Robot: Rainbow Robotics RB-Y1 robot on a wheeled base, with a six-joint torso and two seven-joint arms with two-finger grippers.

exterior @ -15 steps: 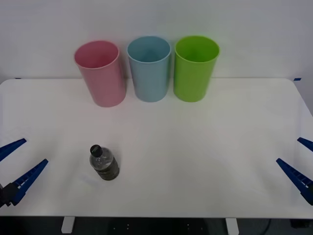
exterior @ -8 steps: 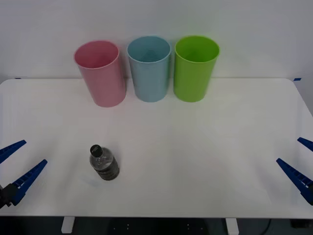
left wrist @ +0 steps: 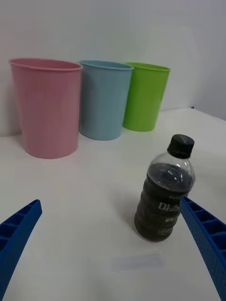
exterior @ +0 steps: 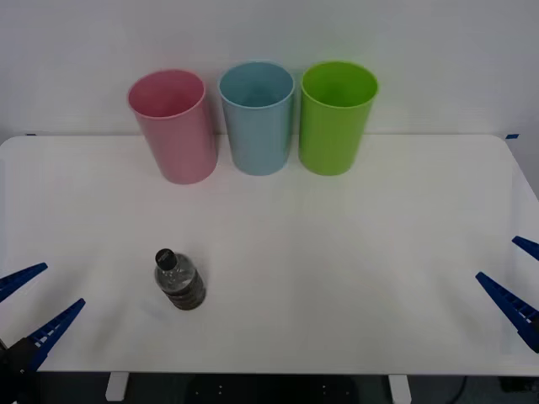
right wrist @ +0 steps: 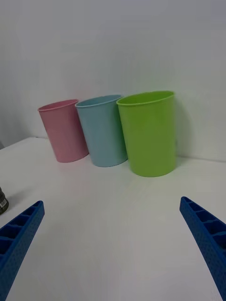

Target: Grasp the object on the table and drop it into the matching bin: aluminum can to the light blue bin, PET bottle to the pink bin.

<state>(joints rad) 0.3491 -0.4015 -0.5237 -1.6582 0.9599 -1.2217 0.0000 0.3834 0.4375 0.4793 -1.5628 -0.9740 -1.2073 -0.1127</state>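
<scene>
The bottle (exterior: 178,283) stood upright on the white counter (exterior: 337,252), cap up, near the front left, well apart from the pink bin (exterior: 174,124), blue bin (exterior: 257,116) and green bin (exterior: 336,115) lined up at the back. Left wrist view showed embossed lettering on its dark ribbed body. Left gripper (exterior: 34,307) was wide open and empty beside it; right gripper (exterior: 515,282) sat wide open, empty, far right.
</scene>
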